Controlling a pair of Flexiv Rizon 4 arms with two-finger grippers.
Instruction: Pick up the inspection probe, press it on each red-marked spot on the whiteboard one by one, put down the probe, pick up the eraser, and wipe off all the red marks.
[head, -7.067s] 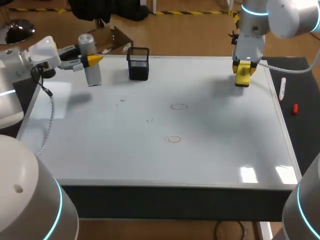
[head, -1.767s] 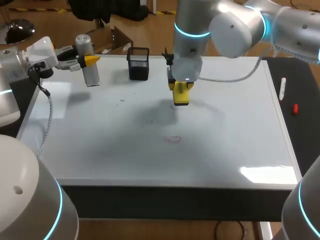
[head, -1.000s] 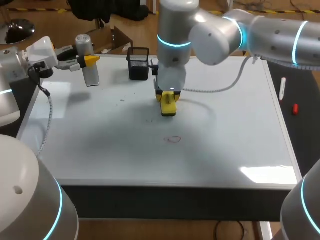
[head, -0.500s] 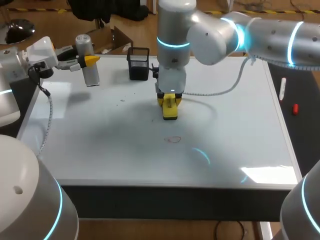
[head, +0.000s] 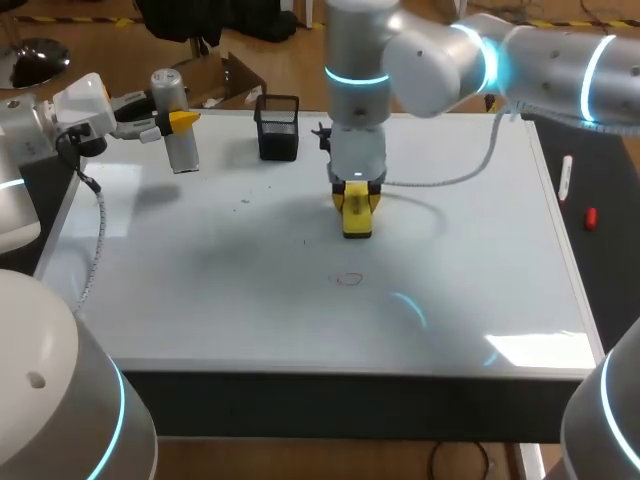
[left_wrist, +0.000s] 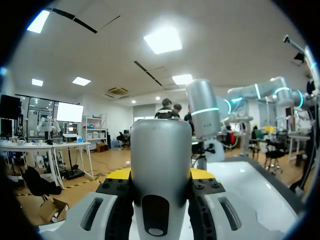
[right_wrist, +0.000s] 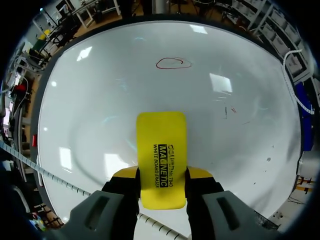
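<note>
My right gripper is shut on the yellow eraser, which rests flat on the whiteboard near its middle. In the right wrist view the eraser sits between the fingers of the right gripper, and one red mark lies ahead of it. That red mark is a little nearer the front edge than the eraser. At the far left, my left gripper is shut on the grey cylindrical probe, held above the board's corner. The probe fills the space between the left gripper's fingers.
A black mesh cup stands at the board's back edge, left of the right arm. A white marker and a red cap lie on the dark strip right of the board. Faint smudges sit left of the eraser.
My right arm has moved the eraser well to the left across the board. The upper red mark seen seven seconds ago no longer shows. The left arm and probe have stayed put.
</note>
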